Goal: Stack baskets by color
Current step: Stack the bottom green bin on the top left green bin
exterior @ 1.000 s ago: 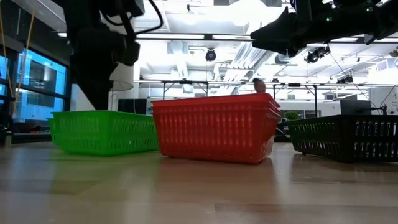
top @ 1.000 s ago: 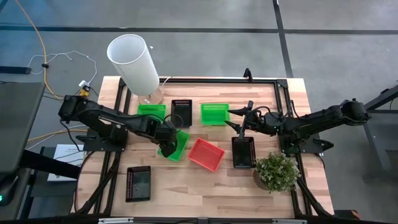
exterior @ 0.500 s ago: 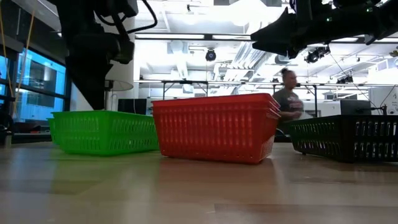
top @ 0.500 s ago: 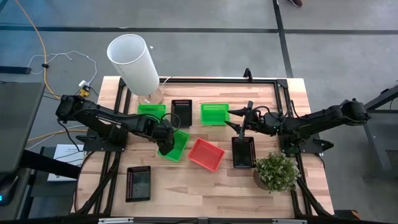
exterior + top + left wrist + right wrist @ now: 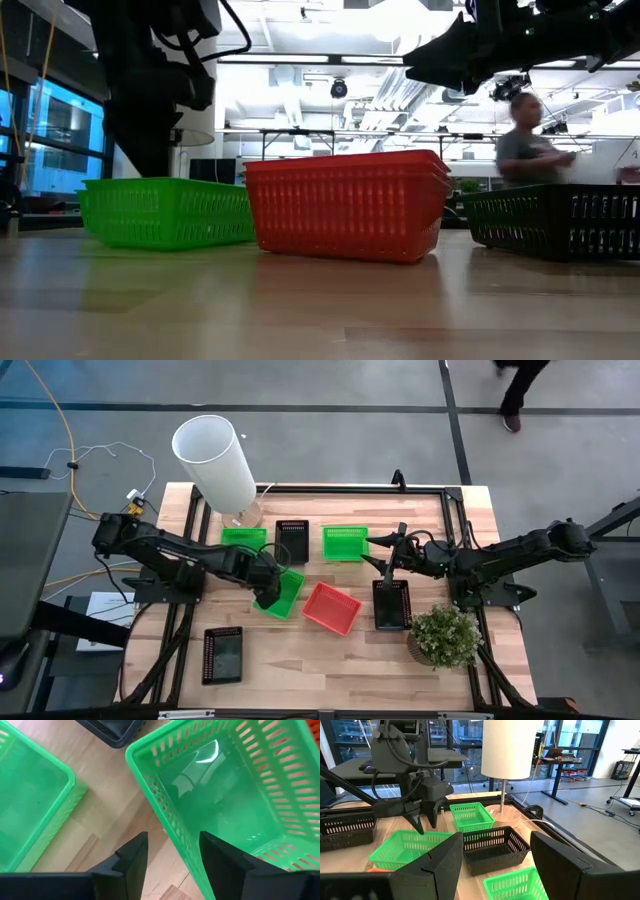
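The left pincer point(image 5: 170, 857), jaws parted astride the near wall of a green basket point(image 5: 235, 795) resting on the tabletop point(image 5: 107, 827), should be lifted straight clear so the basket is not dragged. The right pincer point(image 5: 492, 857) is held wide.

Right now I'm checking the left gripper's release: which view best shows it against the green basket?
Left wrist view: the left gripper straddles the green basket wall, fingers apart. High view shows the arm covering it; low view only the basket's side; right wrist view shows it distantly.
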`<action>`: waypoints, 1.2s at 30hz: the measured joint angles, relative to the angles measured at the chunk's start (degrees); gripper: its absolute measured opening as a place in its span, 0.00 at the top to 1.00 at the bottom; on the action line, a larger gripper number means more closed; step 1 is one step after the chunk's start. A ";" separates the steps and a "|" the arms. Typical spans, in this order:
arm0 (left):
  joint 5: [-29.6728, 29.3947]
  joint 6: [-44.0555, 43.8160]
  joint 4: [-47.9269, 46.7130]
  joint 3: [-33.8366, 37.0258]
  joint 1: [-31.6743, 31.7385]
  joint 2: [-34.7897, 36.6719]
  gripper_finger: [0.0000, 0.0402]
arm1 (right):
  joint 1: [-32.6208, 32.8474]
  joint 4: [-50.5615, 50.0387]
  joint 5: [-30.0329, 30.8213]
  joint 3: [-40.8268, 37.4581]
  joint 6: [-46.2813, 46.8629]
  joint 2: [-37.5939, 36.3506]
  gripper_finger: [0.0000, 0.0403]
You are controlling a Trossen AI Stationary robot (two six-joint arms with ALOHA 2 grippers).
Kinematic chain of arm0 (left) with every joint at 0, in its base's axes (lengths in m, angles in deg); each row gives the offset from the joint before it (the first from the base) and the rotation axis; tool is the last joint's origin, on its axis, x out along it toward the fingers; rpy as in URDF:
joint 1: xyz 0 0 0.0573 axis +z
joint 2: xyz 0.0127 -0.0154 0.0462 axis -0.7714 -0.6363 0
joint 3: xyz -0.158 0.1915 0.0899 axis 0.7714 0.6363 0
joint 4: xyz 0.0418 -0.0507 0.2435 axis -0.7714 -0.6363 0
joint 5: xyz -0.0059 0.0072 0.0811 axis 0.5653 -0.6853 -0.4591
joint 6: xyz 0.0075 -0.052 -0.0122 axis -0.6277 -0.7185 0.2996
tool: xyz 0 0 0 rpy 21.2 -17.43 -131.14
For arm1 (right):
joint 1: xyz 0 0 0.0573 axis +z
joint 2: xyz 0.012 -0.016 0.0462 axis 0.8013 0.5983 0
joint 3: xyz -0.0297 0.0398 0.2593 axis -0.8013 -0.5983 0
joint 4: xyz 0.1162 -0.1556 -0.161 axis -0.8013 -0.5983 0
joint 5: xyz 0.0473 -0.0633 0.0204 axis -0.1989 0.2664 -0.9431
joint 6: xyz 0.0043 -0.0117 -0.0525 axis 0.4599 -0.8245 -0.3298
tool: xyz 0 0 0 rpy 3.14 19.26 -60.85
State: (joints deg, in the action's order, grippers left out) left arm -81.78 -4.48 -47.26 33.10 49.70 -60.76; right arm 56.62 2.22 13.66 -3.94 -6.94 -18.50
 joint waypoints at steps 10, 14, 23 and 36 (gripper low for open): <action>3.62 -0.03 0.76 0.02 0.00 -5.35 0.59 | -0.01 -0.02 0.00 0.00 -0.01 0.00 0.45; 3.49 0.56 0.79 0.04 0.00 -6.47 0.59 | -0.01 -0.03 -0.01 0.00 0.00 0.02 0.45; 3.50 3.04 0.42 0.00 0.00 -6.70 0.77 | 0.00 -0.03 -0.01 0.00 0.55 0.02 0.45; -1.40 6.19 -13.35 -6.32 -0.52 0.20 1.00 | -0.01 -0.31 -0.01 0.00 1.01 0.02 0.45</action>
State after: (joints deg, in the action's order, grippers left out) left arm -83.18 1.71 -60.61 26.78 49.19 -60.56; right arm 56.61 1.91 13.65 -3.94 -5.93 -18.48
